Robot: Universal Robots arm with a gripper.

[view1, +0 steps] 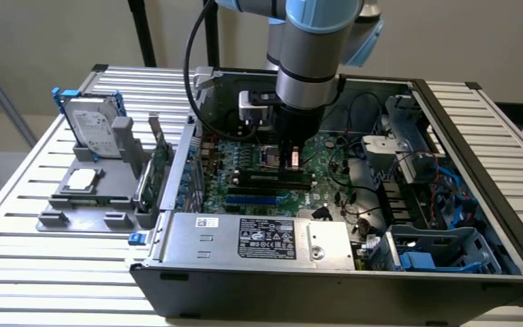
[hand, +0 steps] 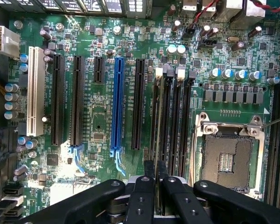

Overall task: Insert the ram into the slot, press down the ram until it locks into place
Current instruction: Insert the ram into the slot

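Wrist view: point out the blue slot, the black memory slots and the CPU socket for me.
blue slot [hand: 116, 100], wrist view, middle of its long body.
black memory slots [hand: 185, 112], wrist view, mid-length of one beside the socket.
CPU socket [hand: 227, 161], wrist view, centre of its contact field.

One end of the slot [hand: 157, 116] behind the gripper [hand: 156, 164]; arm [view1: 312, 41] cropped at exterior view's top.

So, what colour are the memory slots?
The memory slots are black; the wrist view shows them best.
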